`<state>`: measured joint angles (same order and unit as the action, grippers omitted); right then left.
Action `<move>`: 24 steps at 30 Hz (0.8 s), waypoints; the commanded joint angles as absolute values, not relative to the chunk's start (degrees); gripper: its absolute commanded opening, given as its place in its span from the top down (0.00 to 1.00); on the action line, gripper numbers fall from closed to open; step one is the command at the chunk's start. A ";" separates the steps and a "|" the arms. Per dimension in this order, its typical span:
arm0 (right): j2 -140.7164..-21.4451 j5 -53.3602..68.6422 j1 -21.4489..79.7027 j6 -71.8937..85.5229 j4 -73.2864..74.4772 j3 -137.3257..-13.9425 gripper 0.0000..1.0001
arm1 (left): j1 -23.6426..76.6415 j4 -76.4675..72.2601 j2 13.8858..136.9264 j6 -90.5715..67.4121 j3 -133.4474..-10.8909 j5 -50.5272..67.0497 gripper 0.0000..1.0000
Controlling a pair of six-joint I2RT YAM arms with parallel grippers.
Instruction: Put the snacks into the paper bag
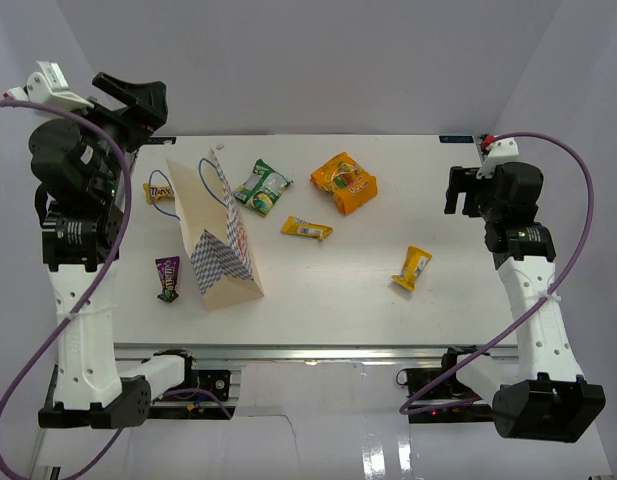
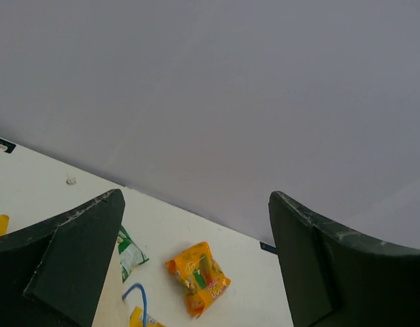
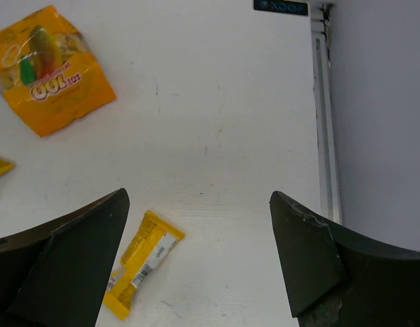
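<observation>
Left tool (image 2: 195, 199) is hanging high over the far-left corner of the desk (image 1: 338, 295), jaws spread wide and gripping nothing. Right tool (image 3: 196, 197) is hovering near the right edge, likewise gaping and carrying nothing.

Paper bag (image 1: 220, 245) is sitting toward the left edge, its blue string handles pointing at the far edge. Cannot tell from above whether it is standing or lying tipped. All six snacks are lying outside it:
- Yellow-brown candy bar (image 1: 159, 191) is resting just beside the bag, toward the far-left corner.
- Dark purple candy bar (image 1: 168, 277) is lying left of the bag, nearer the front edge.
- Green-white packet (image 1: 262, 187) is lying just right of the handles.
- Puffy orange bag (image 1: 344, 182) is sitting mid-desk toward the far edge.
- Central yellow wrapper (image 1: 306, 229) is lying a little nearer the front than those two.
- Right yellow wrapper (image 1: 412, 267) is sitting apart, toward the right edge.

Handling, as judged:
- The packets are looking light, soft and glossy, so they are probably slipping under a loose pinch.
- The orange bag is looking air-filled. A gentle pinch at a crimped end seam is looking safer than squeezing the body.
- The bars are seeming stiffer and are asking for a pinch across the narrow width, mid-length.
- The flat wrappers are lying flush, so the fingertips are needing to come right down onto the desk.
- The bag paper is looking thin and is likely sliding or folding if nudged.
</observation>
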<state>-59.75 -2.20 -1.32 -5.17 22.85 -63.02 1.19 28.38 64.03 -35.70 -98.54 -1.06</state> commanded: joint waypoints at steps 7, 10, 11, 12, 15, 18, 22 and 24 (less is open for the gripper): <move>-60.29 36.63 2.99 -40.67 29.51 -62.84 0.10 | -18.14 34.37 85.95 -48.67 -107.35 13.07 0.02; -61.17 34.46 2.99 -36.49 27.25 -61.88 0.10 | -28.17 29.38 87.97 -59.89 -96.74 22.98 0.09; -61.52 34.45 2.99 -36.04 27.25 -61.44 0.10 | -29.95 28.22 88.67 -62.12 -94.33 24.59 0.12; -62.05 34.71 2.99 -35.77 27.25 -61.17 0.10 | -31.28 27.34 89.46 -63.70 -92.65 25.83 0.14; -63.80 35.68 2.99 -34.11 26.37 -60.56 0.10 | -32.52 29.87 94.03 -62.68 -91.49 24.27 0.15; -65.91 36.21 2.99 -32.61 25.75 -60.38 0.10 | -31.73 32.68 98.34 -59.60 -92.11 20.66 0.14; -69.07 36.74 2.99 -31.56 25.23 -60.73 0.10 | -30.16 35.50 102.65 -56.78 -93.69 15.56 0.14; -69.96 36.83 2.99 -30.85 24.70 -61.26 0.10 | -28.40 36.38 104.93 -55.46 -94.74 13.02 0.14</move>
